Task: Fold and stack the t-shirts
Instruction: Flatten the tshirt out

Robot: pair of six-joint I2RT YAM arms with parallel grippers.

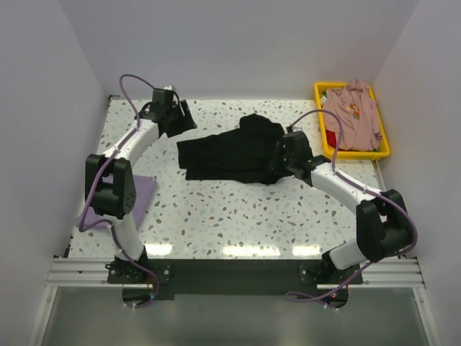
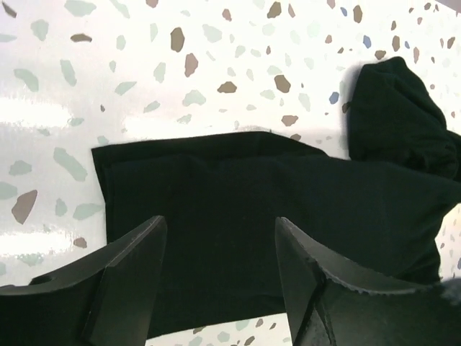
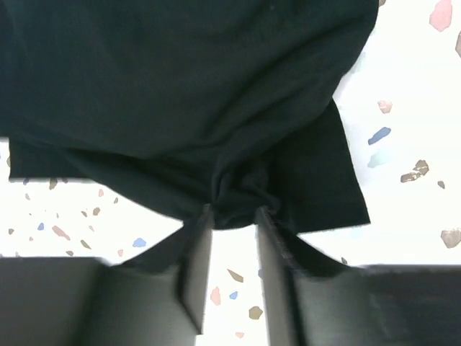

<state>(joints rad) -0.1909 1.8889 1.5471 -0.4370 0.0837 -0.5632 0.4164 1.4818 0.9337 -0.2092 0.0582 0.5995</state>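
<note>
Black tee, plain; dusty pink tee; lavender tee; yellow bin; tabletop white, flecked grey, brown, green, blue.

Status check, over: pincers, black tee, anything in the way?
Left pincer open, nothing in it. Right pincer parted, bunched cloth at its tips. Black tee rumpled, mid-table. Lavender tee lies apart at left, nothing blocking.
</note>
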